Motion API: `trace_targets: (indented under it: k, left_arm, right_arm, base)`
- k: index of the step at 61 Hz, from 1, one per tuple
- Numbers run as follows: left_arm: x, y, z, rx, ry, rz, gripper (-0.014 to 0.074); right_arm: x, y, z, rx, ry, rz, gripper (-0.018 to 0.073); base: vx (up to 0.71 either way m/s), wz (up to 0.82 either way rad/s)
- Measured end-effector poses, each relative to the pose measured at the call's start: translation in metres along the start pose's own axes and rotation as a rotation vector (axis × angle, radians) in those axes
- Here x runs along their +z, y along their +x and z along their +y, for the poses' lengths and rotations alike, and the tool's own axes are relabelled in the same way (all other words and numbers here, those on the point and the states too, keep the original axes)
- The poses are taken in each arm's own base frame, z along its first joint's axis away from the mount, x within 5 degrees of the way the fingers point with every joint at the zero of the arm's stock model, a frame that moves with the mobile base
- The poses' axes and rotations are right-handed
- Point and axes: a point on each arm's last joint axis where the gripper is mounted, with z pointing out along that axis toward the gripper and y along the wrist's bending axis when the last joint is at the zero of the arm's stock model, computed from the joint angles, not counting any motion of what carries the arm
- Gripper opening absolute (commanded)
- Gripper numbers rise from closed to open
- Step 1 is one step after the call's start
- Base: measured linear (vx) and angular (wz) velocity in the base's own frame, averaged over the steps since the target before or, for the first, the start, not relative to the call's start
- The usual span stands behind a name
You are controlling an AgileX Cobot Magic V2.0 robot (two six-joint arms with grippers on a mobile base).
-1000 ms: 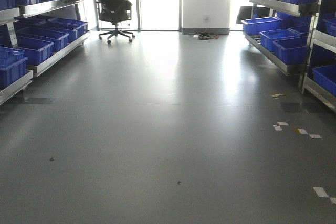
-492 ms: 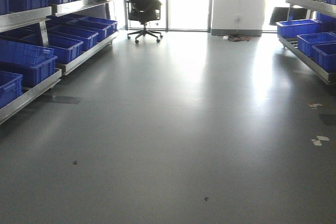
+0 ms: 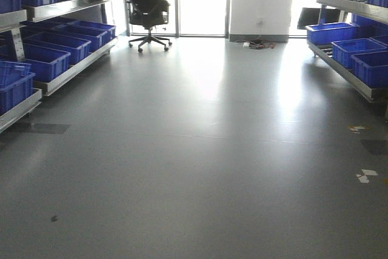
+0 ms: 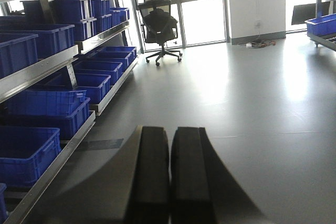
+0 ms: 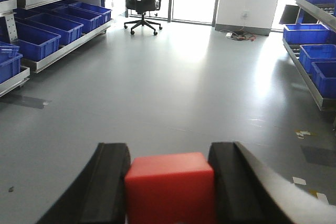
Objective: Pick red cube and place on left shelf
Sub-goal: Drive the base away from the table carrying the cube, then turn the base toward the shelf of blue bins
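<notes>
The red cube (image 5: 170, 187) sits clamped between the two black fingers of my right gripper (image 5: 169, 153), which is shut on it above the grey floor. My left gripper (image 4: 170, 132) is shut, its pads pressed together with nothing between them. The left shelf (image 3: 73, 68), a steel rack carrying blue crates, runs along the left side of the aisle. In the left wrist view the left shelf (image 4: 37, 72) is close on the left. In the right wrist view the left shelf (image 5: 65, 50) is further off to the left. Neither gripper shows in the front view.
A second rack with blue crates (image 3: 351, 50) lines the right side. A black office chair (image 3: 147, 7) stands at the far end by the windows, next to a white pillar (image 3: 260, 1). Paper scraps (image 3: 364, 176) lie on the floor at right.
The front view swung left, bringing the left shelf closer, then part of the way back right. Floor specks slid down the frame, so the base has rolled forward along the aisle.
</notes>
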Motion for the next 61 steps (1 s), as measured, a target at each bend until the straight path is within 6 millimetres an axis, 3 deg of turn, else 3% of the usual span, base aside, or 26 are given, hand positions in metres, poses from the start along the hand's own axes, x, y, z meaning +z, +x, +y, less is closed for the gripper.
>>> trace_targets:
  k: [61]
  left_arm:
    - [0.0000,0.0000,0.0000,0.000,0.000,0.000,0.0106]
  right_arm:
    - [0.0000,0.0000,0.0000,0.000,0.000,0.000,0.0059]
  base:
    - [0.58,0.00]
